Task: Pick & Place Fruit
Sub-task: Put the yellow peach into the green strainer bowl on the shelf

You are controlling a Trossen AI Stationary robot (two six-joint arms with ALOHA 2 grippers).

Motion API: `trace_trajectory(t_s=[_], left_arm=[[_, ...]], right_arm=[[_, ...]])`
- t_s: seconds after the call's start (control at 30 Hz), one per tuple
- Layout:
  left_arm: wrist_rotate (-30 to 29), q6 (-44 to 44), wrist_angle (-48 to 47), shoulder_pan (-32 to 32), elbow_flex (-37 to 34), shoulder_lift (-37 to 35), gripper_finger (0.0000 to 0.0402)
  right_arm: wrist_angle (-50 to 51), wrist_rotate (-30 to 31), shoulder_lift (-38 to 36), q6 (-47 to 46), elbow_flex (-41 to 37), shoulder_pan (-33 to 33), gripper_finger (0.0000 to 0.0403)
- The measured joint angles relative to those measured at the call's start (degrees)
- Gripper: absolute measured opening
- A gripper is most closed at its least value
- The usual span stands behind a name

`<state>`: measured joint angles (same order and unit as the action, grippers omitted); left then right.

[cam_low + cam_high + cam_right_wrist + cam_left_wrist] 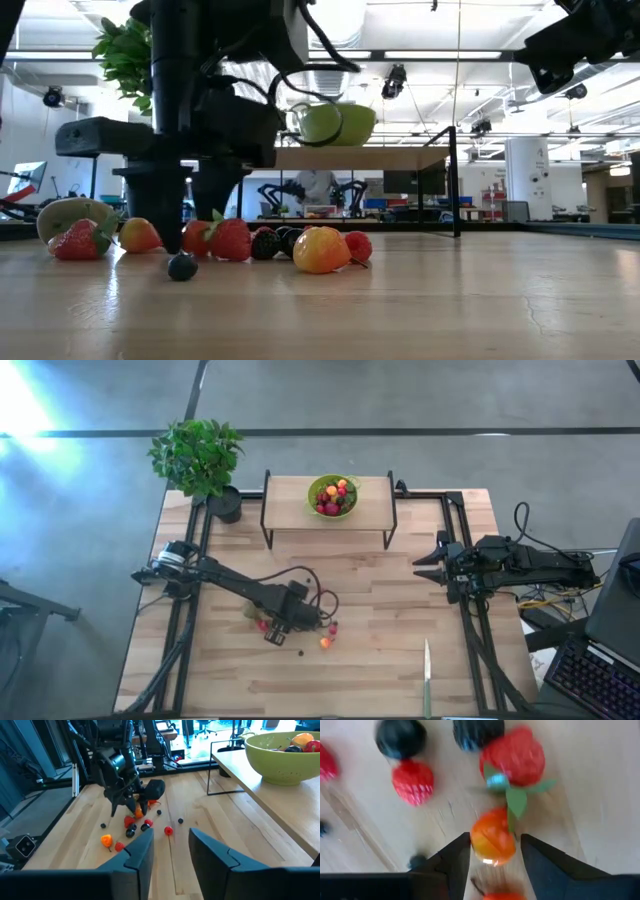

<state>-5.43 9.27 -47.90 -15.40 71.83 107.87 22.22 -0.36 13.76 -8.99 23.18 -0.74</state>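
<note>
I have the left hand [492, 851] lowered over the fruit cluster on the desk [380, 670], near the front-centre. Its fingers [452, 862] stand partly apart, one on each side of a small orange fruit [492, 840]; I cannot tell whether they touch it. A strawberry [512, 757] with green leaves lies just beyond it, with a raspberry [412, 781] and dark berries [400, 737] nearby. In the low view, the kiwi [72, 215] lies at the left end of the scattered fruit. The bowl [332, 495] sits on the raised shelf [290, 500] at the desk's rear and already contains several fruits. The right hand [167, 852] waits at the right edge, above the desk, fingers narrowly apart and holding nothing. The knife [427, 675] lies near the front edge.
</note>
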Motion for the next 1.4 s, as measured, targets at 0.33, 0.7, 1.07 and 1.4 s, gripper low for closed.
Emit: trace_trajectory(t_s=[0.33,0.7,1.07,1.4], left_arm=[[-2.18,2.23,-0.05,0.0,0.0,0.0,0.0179],[-2.14,2.8,2.36,-0.04,0.0,0.0,0.0179],[-2.14,4.81,2.41,-0.02,0.0,0.0,0.0152],[-2.14,4.88,1.31,-0.02,0.0,0.0,0.0094]], right_arm=[[0.0,0.0,0.0,0.0,0.0,0.01,0.015],[0.0,0.0,-0.02,0.0,0.0,0.01,0.018],[0.0,0.0,0.0,0.0,0.0,0.01,0.0201],[-0.01,0.0,-0.02,0.0,0.0,0.01,0.0215]])
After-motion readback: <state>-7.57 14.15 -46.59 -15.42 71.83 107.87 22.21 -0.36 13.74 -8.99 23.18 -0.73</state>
